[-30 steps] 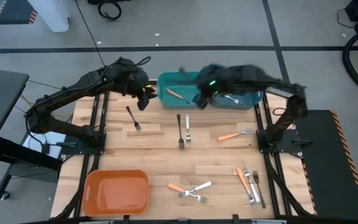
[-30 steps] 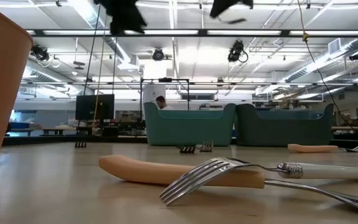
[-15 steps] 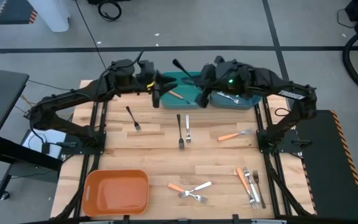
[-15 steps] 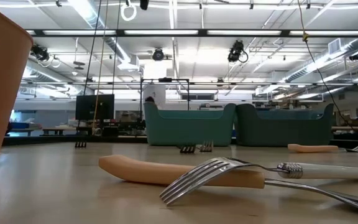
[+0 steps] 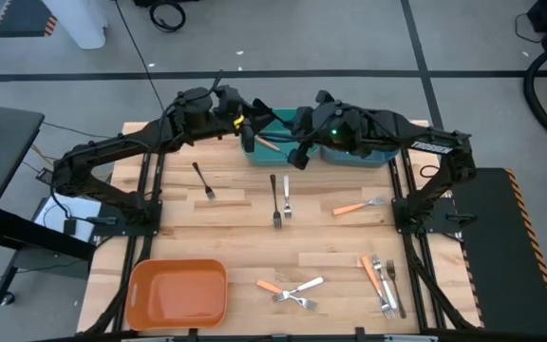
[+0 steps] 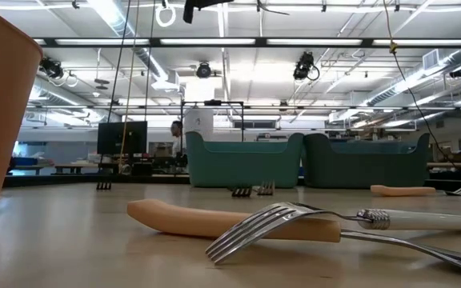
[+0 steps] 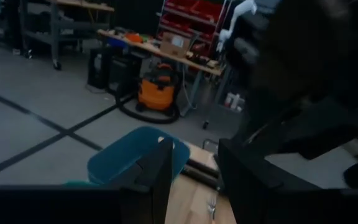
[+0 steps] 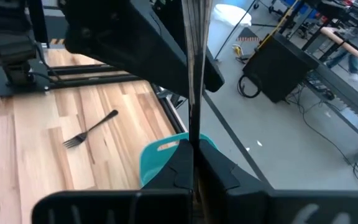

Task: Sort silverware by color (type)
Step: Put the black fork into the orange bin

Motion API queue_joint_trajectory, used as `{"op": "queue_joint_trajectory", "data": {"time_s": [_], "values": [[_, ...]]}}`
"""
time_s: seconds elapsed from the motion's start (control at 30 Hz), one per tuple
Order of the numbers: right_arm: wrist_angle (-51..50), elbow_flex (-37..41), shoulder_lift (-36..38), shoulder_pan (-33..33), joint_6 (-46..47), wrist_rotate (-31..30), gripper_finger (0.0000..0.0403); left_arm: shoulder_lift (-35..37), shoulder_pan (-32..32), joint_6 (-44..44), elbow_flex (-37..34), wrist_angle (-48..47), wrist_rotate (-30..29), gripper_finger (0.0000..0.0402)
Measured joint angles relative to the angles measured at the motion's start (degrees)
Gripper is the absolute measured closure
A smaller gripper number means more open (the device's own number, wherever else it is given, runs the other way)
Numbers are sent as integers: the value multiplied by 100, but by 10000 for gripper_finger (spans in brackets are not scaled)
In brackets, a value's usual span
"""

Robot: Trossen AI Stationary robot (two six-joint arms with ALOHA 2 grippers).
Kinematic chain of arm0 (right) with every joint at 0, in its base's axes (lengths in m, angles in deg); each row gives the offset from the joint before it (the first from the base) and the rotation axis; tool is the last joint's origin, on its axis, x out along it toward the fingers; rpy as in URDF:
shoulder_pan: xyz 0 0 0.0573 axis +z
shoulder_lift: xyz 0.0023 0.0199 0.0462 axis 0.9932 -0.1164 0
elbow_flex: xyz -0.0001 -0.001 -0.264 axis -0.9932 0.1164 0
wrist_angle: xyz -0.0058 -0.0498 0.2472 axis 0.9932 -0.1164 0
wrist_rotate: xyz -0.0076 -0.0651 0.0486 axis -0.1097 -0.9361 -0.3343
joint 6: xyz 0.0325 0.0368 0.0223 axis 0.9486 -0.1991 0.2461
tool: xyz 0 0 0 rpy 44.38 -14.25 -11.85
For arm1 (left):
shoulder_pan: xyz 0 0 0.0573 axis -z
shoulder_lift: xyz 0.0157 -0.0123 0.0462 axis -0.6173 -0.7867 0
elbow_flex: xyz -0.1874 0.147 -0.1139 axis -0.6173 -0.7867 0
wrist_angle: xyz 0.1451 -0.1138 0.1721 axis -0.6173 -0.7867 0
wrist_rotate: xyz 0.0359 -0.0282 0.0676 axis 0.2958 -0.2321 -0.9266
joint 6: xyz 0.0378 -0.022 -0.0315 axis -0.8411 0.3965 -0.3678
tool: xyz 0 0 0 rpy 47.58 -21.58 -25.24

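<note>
My right gripper (image 5: 298,157) hovers high above the teal bin (image 5: 253,122), shut on a thin dark fork (image 8: 192,93). My left gripper (image 5: 254,114) is open above the teal bin's left part, close to the right arm. An orange-handled fork (image 5: 270,144) lies in the teal bin and a silver fork (image 5: 354,150) in the blue bin (image 5: 378,154). On the table lie a dark fork (image 5: 203,180), a dark and silver pair (image 5: 280,199), an orange-handled fork (image 5: 359,206) and two mixed heaps (image 5: 292,290) (image 5: 381,278). My right gripper pinches the dark fork between its two fingers (image 8: 219,171). The fork's shaft (image 8: 192,124) runs out past the fingertips, along the fingers rather than across them. It is lifted clear of the table. Which end sits between the fingers is hidden by the gripper itself.
An orange bin (image 5: 179,294) stands at the near left corner. Both arms crowd the far middle of the table over the two bins. Bare wood lies between the orange bin and the middle pair of forks. A person (image 6: 178,132) shows in the room far behind.
My left gripper has swung toward the table's right and far edge, from beside the lone dark fork to above the teal bin. In the low view both grippers rose out of the top edge, then one came back into sight.
</note>
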Motion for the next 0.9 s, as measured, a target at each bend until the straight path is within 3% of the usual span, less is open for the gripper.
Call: {"op": "queue_joint_trajectory", "data": {"time_s": [0.17,0.53,0.9], "values": [[61,-15,-53,3,4,-20,392,0,9,19,0,283,5,262],[22,-6,110,-6,-121,-206,392,0,12,14,0,-104,244,262],[170,163,91,-66,-7,-14,392,4,7,399,0,458,309,262]]}}
